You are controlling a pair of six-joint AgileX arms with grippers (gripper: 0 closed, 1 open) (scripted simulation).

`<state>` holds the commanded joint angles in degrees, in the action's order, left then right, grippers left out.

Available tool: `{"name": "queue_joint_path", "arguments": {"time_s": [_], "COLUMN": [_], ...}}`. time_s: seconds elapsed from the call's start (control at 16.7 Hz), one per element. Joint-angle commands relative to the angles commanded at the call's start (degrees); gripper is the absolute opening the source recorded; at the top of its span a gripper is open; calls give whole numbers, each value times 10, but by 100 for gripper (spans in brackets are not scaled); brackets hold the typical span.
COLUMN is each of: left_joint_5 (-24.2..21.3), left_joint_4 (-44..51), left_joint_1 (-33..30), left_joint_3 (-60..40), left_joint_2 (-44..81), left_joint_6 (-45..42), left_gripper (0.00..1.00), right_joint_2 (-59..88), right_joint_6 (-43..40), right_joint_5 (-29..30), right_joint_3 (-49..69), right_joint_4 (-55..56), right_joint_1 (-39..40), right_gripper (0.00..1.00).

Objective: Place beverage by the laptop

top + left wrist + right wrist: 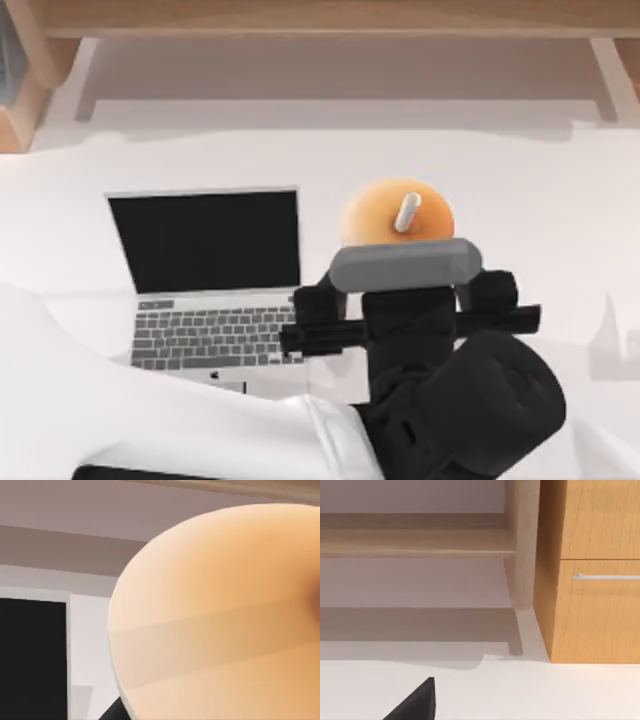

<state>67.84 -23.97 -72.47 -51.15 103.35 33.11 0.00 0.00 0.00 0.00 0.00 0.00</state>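
Note:
The beverage (397,212), a round orange cup with a short white stub on top, is just right of the laptop (210,335) in the top view. My left gripper (402,262) reaches in from the near side and is shut on the beverage; its grey wrist housing hides the fingers. In the left wrist view the beverage (220,620) looms very close, with the laptop's black screen (30,660) beside it. The laptop stands open, screen toward the back. My right arm is parked, and a dark part of its gripper (415,702) shows in the right wrist view.
A wooden shelf (330,20) runs along the back of the white table (540,180). A wooden cabinet with a metal handle (605,576) stands at the table's far corner in the right wrist view.

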Motion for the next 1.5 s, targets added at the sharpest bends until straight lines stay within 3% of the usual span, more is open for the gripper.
{"name": "queue_joint_path", "arguments": {"time_s": [0.9, 1.5], "left_joint_5": [-12, -12], "left_joint_4": [-21, -21], "left_joint_1": [0, 0], "left_joint_3": [37, 37], "left_joint_2": [42, 42], "left_joint_6": [-9, -9], "left_gripper": [0, 75], "right_joint_2": [0, 0], "right_joint_6": [0, 0], "right_joint_5": [0, 0], "right_joint_3": [0, 0], "right_joint_4": [0, 0], "right_joint_1": [0, 0], "right_gripper": [100, 100]}}
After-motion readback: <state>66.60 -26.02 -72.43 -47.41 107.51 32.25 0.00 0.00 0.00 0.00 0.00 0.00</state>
